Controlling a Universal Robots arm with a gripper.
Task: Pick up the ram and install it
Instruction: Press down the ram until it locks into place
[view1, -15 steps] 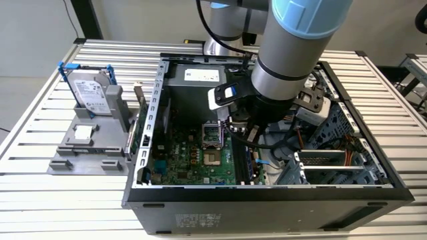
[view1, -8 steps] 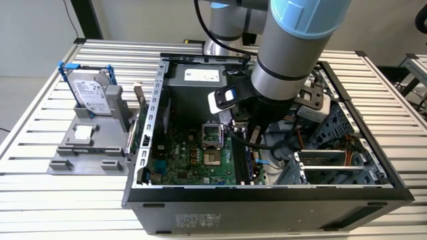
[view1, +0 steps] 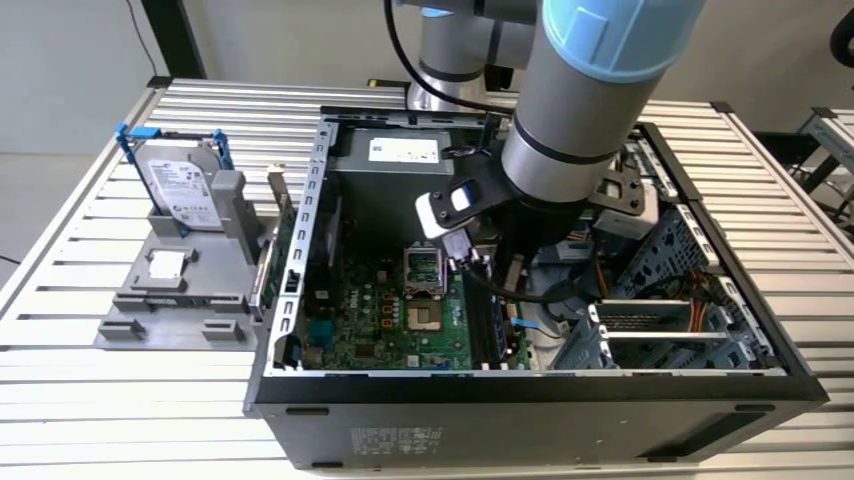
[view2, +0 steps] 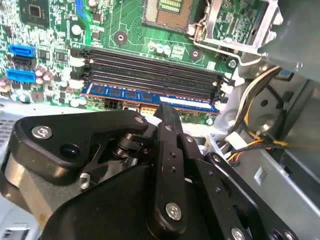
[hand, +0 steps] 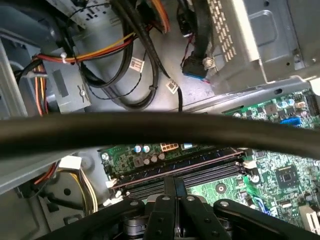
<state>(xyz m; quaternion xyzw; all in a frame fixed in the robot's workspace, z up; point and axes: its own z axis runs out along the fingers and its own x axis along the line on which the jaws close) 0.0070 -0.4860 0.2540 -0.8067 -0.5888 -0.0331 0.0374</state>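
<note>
The gripper (view2: 167, 112) is seen lowered into the open computer case (view1: 300, 300), right over the row of memory slots (view2: 150, 67) on the green motherboard (view1: 380, 310). In the second wrist view the ram (view2: 150, 97), a blue stick with black chips, sits in the outermost slot nearest the case wall, and the fingers (view2: 170, 150) are pressed together with their tips hovering above its top edge, not clamped around it. A hard drive (view1: 180, 185) is standing in a grey holder (view1: 174, 290) outside the case, at the exterior view's left.
</note>
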